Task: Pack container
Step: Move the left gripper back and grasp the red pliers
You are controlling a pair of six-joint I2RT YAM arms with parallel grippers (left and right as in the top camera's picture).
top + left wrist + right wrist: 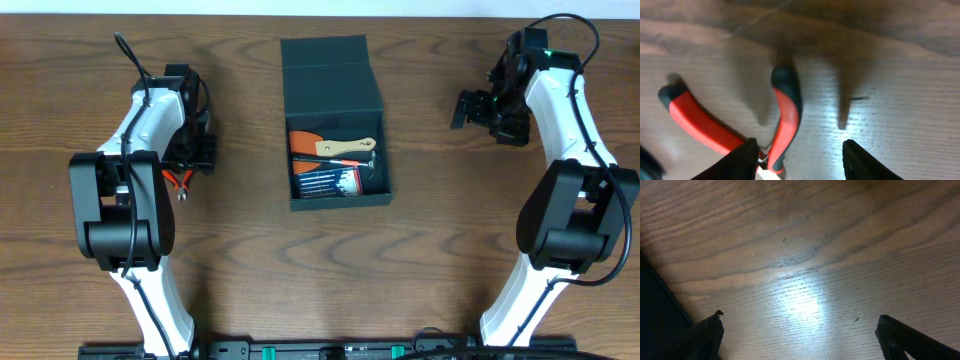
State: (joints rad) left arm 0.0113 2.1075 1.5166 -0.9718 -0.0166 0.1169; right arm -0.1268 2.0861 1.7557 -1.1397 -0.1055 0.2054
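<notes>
Hovering left gripper (800, 156) over red pliers (785, 112), fingers spread to straddle a handle; holding right gripper (800, 335) wide open over table (805, 245), beside the container (340, 203) at mid-table, lid (322, 55) flipped back for loading

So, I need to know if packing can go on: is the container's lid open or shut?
Open. On the container the flap lid is folded back, and hand tools show inside.
</notes>
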